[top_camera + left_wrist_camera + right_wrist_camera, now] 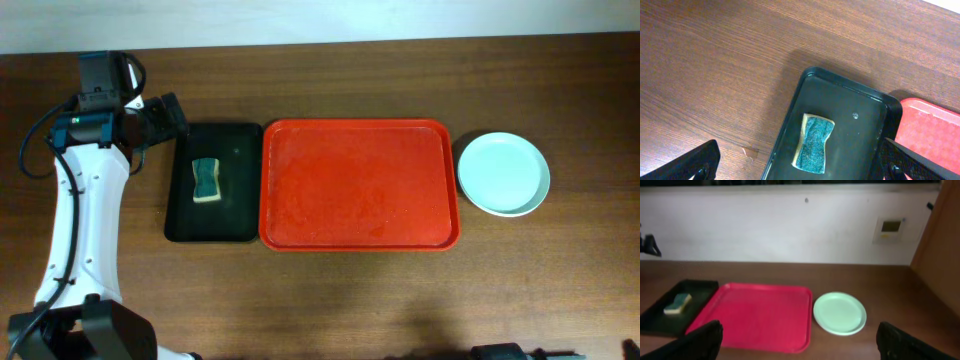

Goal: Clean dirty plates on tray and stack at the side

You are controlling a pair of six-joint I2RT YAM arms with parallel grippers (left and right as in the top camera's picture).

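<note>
- Jaws of left gripper (799, 150) spread wide, nothing held; one sponge (814, 143) ahead of them, lying in one black tray (860, 105).
- One red tray (360, 185) just beside black tray, past the sponge.
- Right gripper (799, 337) spread wide, nothing held; pale green plate ahead, just beside red tray; count beneath, if any, unclear.

L gripper (171, 116) open, R gripper (799, 341) open, both empty
</note>
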